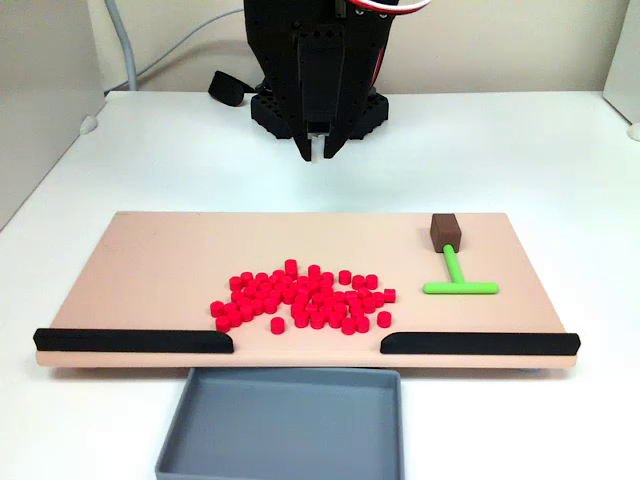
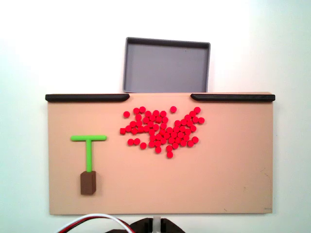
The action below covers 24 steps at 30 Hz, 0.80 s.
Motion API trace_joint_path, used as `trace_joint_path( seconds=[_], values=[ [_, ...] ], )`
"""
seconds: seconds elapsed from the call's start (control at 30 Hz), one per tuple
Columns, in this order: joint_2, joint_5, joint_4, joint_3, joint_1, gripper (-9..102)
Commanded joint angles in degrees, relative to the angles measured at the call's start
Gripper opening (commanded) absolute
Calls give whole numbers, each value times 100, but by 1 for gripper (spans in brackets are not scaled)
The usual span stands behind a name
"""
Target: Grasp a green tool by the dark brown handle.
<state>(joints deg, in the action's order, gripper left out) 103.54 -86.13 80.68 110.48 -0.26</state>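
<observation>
White counter (image 1: 150,150) carries your tan board (image 1: 150,260). On it the green tool (image 1: 458,280) lies flat, its dark brown handle (image 1: 444,231) at about 4 o'clock from your hand (image 1: 316,155) in the front fixed view, well apart. Your arm is cut off at the frame top. Your hand hangs fingers-down behind the board, nearly closed with a slim gap, holding nothing.

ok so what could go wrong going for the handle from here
1. The handle is a small block; a slightly off descent could knock the green tool over or spin it on the board.
2. The gripper hangs behind the board's middle, so it must swing sideways; drifting low could scatter the red cylinders.
</observation>
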Motion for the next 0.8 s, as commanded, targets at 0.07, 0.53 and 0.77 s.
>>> trace_joint_path(
  seconds=[0.07,0.53,0.77],
  values=[
    [123,18,-18,-88,-44,0],
    [167,26,-18,-132,-193,0],
    [193,211,-18,-132,-431,0]
  ],
)
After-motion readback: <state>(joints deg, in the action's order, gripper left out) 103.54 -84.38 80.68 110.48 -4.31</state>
